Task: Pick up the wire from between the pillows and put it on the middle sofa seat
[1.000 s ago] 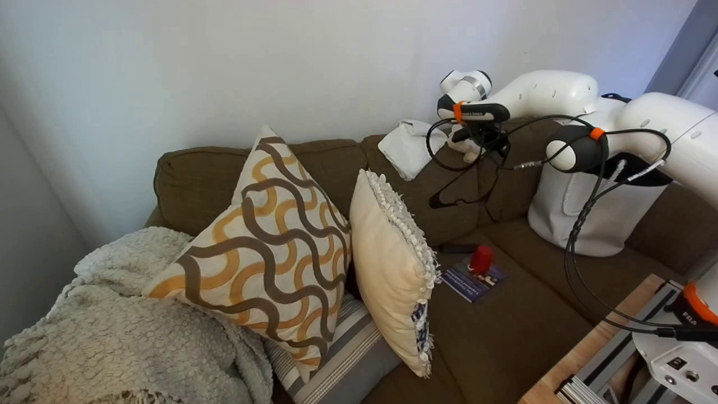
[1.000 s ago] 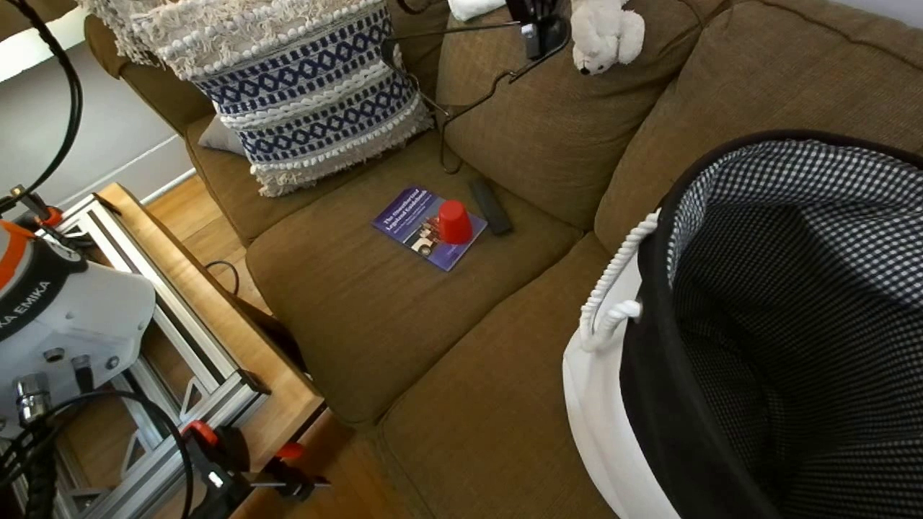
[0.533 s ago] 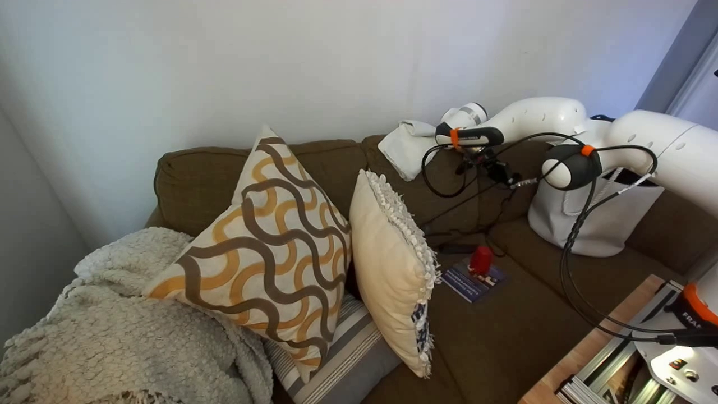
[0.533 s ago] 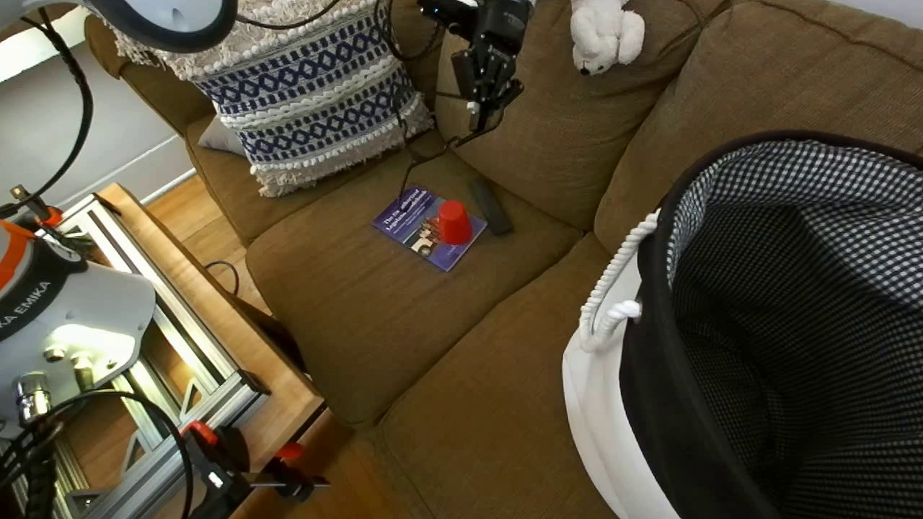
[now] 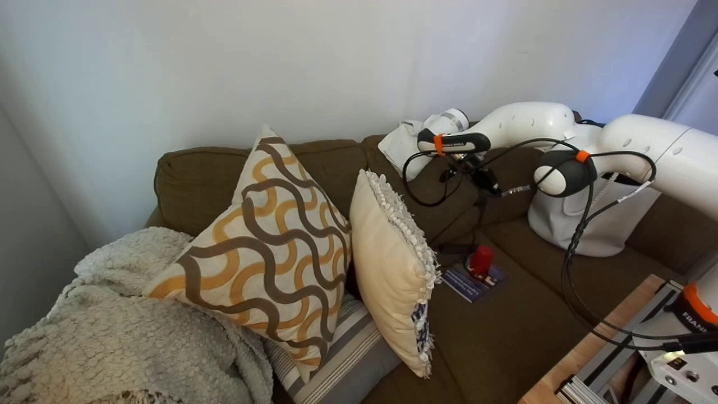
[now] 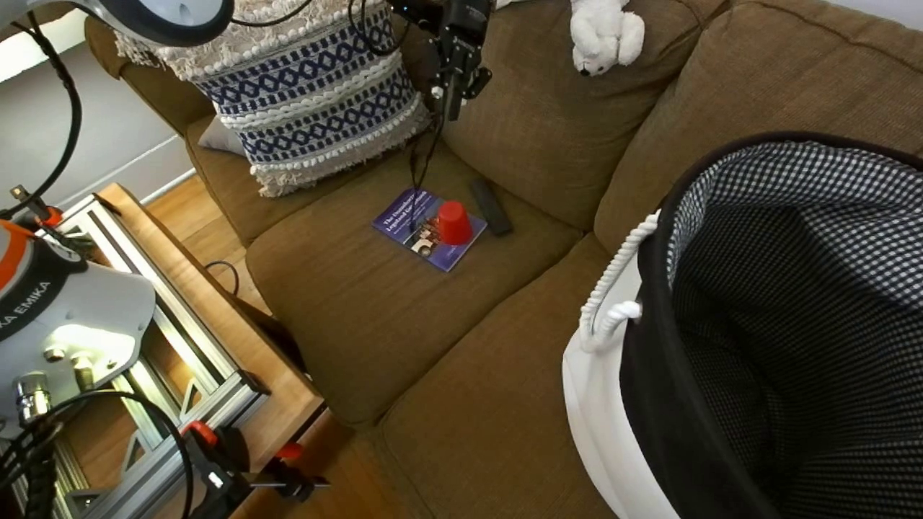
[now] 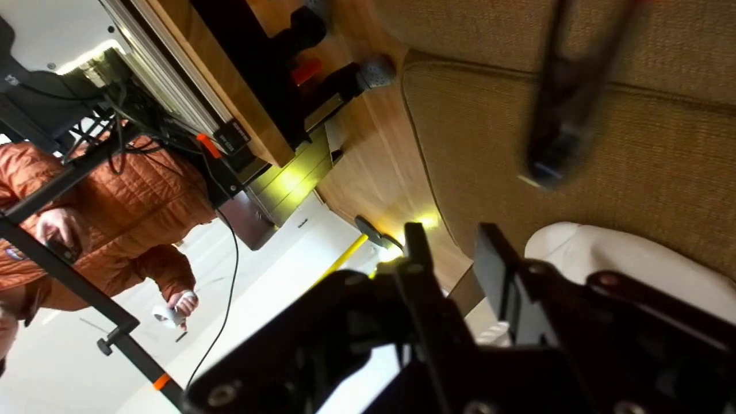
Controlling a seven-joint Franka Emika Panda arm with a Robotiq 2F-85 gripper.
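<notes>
In an exterior view, soft, even light grades across the wall (image 5: 314,67), cooler and bluer toward the right, above a dim sofa (image 5: 505,325). In an exterior view, a warm patch glares on the base (image 6: 79,324), and the basket (image 6: 652,389) is dark with shadow inside. The wrist view is contrasty: washed-out whites, yellow glare on the floor (image 7: 374,155), a near-black, soft-edged gripper (image 7: 451,237), and a hanger (image 7: 555,135) smeared by blur.

My pincer (image 7: 451,241) hangs parted beneath the wrist (image 5: 471,142).
In the wrist view I see a gap between its fingertips (image 7: 493,270); my arm (image 5: 533,119) reaches outward, bent.
</notes>
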